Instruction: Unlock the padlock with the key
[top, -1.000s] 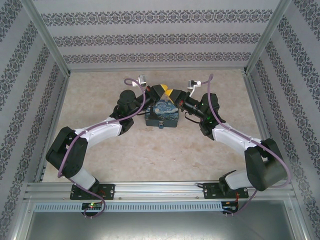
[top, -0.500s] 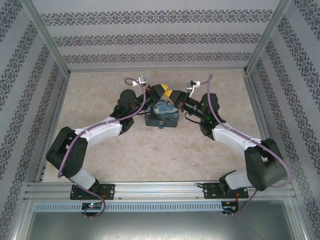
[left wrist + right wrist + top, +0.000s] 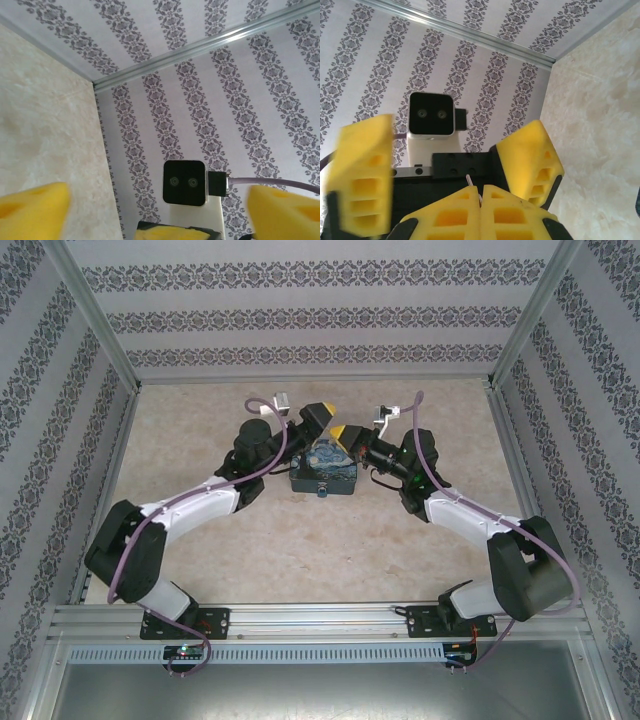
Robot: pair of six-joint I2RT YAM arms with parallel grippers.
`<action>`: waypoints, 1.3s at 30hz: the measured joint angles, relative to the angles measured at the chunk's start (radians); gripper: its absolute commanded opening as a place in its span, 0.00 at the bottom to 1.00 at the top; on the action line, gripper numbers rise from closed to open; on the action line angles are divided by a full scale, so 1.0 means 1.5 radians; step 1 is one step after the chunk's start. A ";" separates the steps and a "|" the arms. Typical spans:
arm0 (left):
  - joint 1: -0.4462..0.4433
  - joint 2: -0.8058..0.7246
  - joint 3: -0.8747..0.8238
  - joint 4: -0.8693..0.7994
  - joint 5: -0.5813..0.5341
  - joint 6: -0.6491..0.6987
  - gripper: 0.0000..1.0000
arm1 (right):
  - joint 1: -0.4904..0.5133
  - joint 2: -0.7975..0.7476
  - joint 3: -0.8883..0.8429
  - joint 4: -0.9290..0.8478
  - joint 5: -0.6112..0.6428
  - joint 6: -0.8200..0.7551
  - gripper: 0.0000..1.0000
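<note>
In the right wrist view my right gripper (image 3: 481, 190) is shut on the key (image 3: 469, 180), a thin silvery sliver poking up from between its yellow fingers. My left gripper (image 3: 160, 200) is open, its fingers (image 3: 32, 210) far apart and holding nothing. From above, the left gripper (image 3: 318, 418) and right gripper (image 3: 345, 435) face each other just over the blue-and-yellow painted tin (image 3: 325, 472). The tiny padlock (image 3: 322, 492) hangs at the tin's near side.
Patterned walls and metal rails (image 3: 100, 500) close the beige table in on three sides. Each wrist camera sees the other (image 3: 431, 114). Purple cables (image 3: 425, 455) loop over both arms.
The left arm has swung a little back and to the left, and its gripper has pulled slightly away from the right gripper. The right arm holds still with the key.
</note>
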 measured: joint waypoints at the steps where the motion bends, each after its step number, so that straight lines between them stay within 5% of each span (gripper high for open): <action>1: 0.000 -0.017 -0.005 -0.011 -0.007 0.004 1.00 | 0.000 0.000 0.000 0.000 -0.002 0.000 0.00; 9: 0.000 -0.092 -0.033 -0.124 -0.035 0.054 1.00 | -0.011 0.000 0.000 -0.023 -0.007 -0.016 0.00; 15: 0.000 -0.097 -0.035 -0.302 -0.023 0.158 0.99 | -0.018 0.019 0.041 -0.147 0.011 -0.086 0.00; 22: -0.001 -0.076 -0.060 -0.431 0.010 0.288 0.83 | -0.039 0.121 0.128 -0.254 0.055 -0.128 0.00; 30: -0.019 0.015 -0.082 -0.453 0.023 0.371 0.65 | -0.041 0.239 0.192 -0.290 0.082 -0.117 0.00; 39: -0.022 0.097 -0.088 -0.378 0.025 0.413 0.61 | -0.020 0.284 0.213 -0.280 0.100 -0.093 0.00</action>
